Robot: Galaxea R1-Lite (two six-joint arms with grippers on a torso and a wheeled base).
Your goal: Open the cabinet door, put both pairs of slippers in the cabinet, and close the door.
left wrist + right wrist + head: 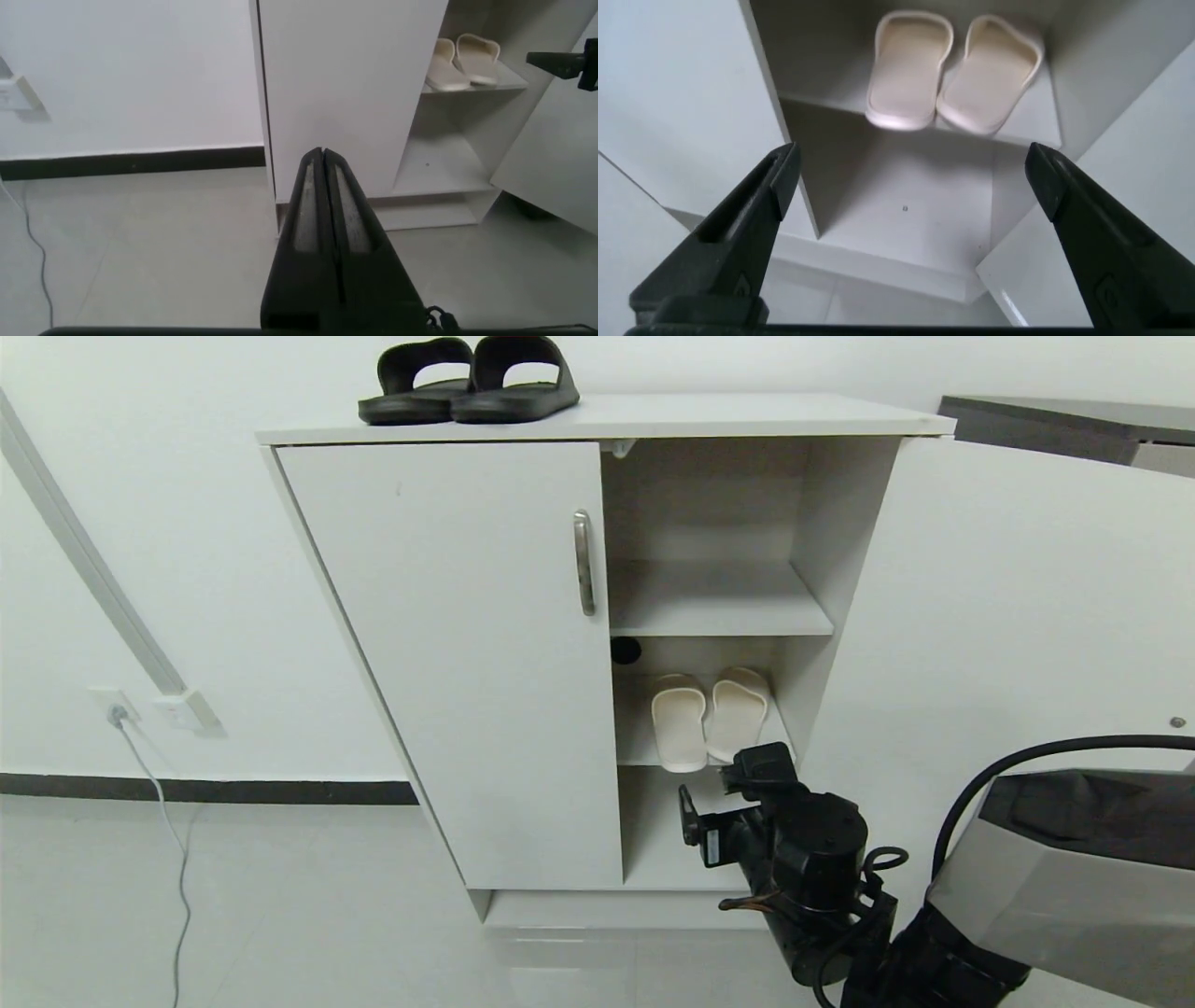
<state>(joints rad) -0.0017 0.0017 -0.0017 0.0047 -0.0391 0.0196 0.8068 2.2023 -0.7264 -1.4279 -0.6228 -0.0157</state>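
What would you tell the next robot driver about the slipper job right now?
Left gripper: shut, empty, held low facing the tall white cabinet.
Right gripper: open, empty, in front of the cabinet's open side.
Right cabinet door: open.
Pair of cream slide slippers: on the second shelf down, done.
Pair of black slide slippers: on the cabinet's top.
Left: put the black pair inside, close the door.

Cream slippers [906,70] lie together on a cabinet shelf [822,75] beyond the right gripper [912,154], fingers [738,233] spread.
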